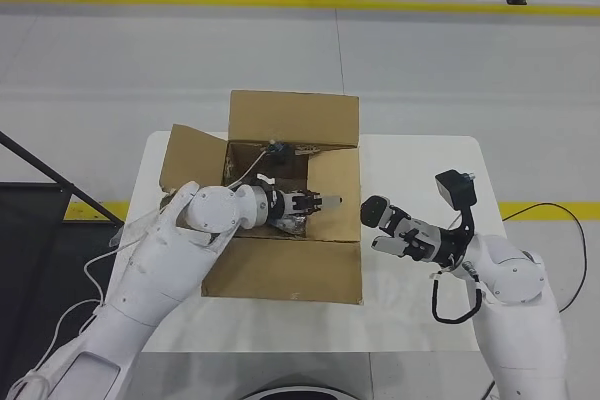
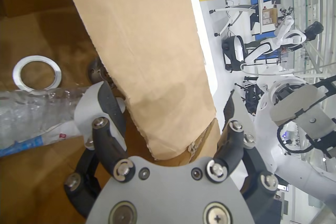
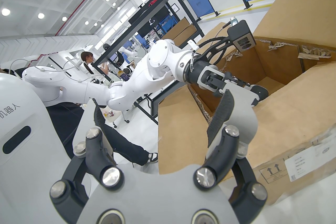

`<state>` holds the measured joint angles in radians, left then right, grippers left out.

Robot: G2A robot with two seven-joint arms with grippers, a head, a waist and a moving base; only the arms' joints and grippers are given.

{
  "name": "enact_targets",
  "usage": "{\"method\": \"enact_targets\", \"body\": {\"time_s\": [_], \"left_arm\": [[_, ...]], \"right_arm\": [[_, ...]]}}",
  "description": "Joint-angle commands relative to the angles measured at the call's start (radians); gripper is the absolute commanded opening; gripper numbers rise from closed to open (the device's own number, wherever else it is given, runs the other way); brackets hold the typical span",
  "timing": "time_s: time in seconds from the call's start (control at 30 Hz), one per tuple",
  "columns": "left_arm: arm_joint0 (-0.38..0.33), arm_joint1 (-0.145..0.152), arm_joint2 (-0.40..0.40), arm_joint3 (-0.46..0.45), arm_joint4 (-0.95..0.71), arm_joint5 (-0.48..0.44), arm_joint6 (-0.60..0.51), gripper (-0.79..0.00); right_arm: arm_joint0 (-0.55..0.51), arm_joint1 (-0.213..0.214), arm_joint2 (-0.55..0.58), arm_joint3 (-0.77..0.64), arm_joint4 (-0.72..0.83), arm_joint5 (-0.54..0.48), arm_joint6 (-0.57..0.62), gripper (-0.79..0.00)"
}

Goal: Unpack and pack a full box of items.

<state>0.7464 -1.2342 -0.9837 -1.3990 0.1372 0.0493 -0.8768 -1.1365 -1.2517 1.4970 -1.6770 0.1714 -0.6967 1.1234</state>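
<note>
Reach inside brown cardboard box [image 1: 280,270]: holding left gripper [image 2: 168,93] unclenched, empty, astride flap [image 2: 147,38], crushed clear plastic bottle [image 2: 34,109] lying lengthwise just beside it, deeper in box; right gripper [image 1: 380,228] released, farther, outside box.

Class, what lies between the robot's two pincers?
The cardboard box's side flap stands between the left pincer and the right pincer, as the top view shows.

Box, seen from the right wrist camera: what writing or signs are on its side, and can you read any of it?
Two upward arrows: a printed sign on the side of the cardboard box.
The white label beside them: its print is too small to read.
No words on the box can be read.
</note>
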Motion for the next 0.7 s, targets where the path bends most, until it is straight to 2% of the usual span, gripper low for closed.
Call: {"method": "enact_targets", "body": {"time_s": [0.0,0.3,0.57,0.67], "left_arm": [[-0.008,-0.004,0.006,0.022,-0.020,-0.010,0.004,0.000],[-0.020,-0.005,-0.023,0.041,-0.093,-0.054,-0.022,0.000],[-0.003,0.006,-0.064,-0.057,-0.108,-0.036,-0.035,0.000],[0.005,0.007,-0.068,-0.111,-0.102,-0.025,-0.018,0.000]], "right_arm": [[0.000,0.000,0.000,0.000,0.000,0.000,0.000,0.000],[0.000,0.000,0.000,0.000,0.000,0.000,0.000,0.000],[0.000,0.000,0.000,0.000,0.000,0.000,0.000,0.000],[-0.018,0.003,0.014,-0.022,-0.014,0.009,-0.041,0.000]]}}
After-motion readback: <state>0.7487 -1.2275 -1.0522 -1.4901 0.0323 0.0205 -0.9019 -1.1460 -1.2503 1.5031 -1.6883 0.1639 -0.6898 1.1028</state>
